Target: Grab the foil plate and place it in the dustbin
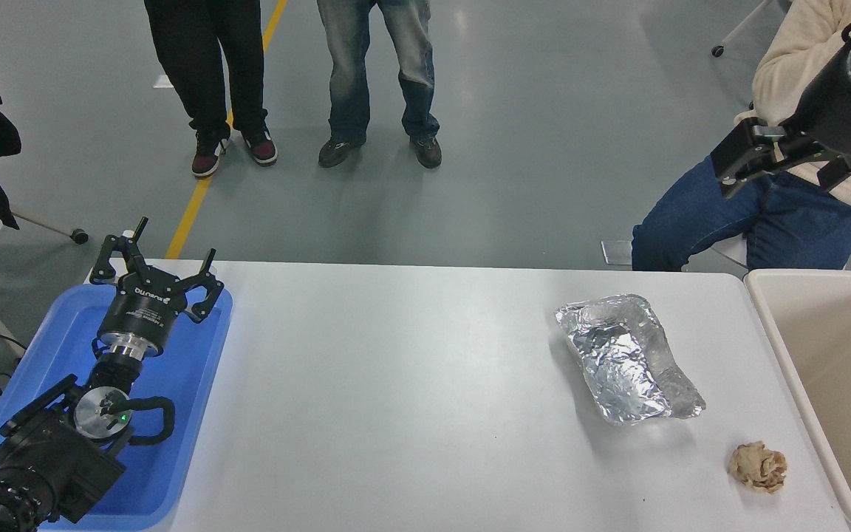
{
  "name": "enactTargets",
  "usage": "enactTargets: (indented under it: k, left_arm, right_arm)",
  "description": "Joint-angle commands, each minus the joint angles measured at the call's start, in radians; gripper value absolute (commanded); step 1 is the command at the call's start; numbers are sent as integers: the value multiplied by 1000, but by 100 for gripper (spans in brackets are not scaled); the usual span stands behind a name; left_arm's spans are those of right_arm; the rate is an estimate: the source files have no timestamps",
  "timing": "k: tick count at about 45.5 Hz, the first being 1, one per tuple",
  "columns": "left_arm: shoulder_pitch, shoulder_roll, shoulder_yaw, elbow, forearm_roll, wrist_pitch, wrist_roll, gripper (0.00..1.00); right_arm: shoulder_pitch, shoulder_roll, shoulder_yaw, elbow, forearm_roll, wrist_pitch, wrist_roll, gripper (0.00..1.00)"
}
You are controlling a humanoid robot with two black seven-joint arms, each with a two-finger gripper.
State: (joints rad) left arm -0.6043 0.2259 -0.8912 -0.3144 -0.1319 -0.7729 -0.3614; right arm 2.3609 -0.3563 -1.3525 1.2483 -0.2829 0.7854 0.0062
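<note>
Bright even overhead light, soft shadows, foil plate glinting, sharp focus

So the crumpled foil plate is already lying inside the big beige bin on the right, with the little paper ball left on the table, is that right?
Not quite. The head view shows the foil plate still on the white table, left of the dustbin, not inside it. The paper ball does lie on the table, just in front of the plate.

Grey floor, yellow line, white table

Silver foil plate, beige dustbin, blue tray, tan paper ball, white table
</note>
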Motion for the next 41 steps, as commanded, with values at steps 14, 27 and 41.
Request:
enactTargets:
  k: [14,27,41]
  left_arm:
    - [0,1,0,0,0,0,1,100]
    - [0,1,0,0,0,0,1,100]
    - [0,1,0,0,0,0,1,100]
  right_arm:
    - [-2,2,4,3,-1,0,0,100]
    - [3,-1,12,3,-1,0,0,100]
    - [-2,-6,7,3,-1,0,0,100]
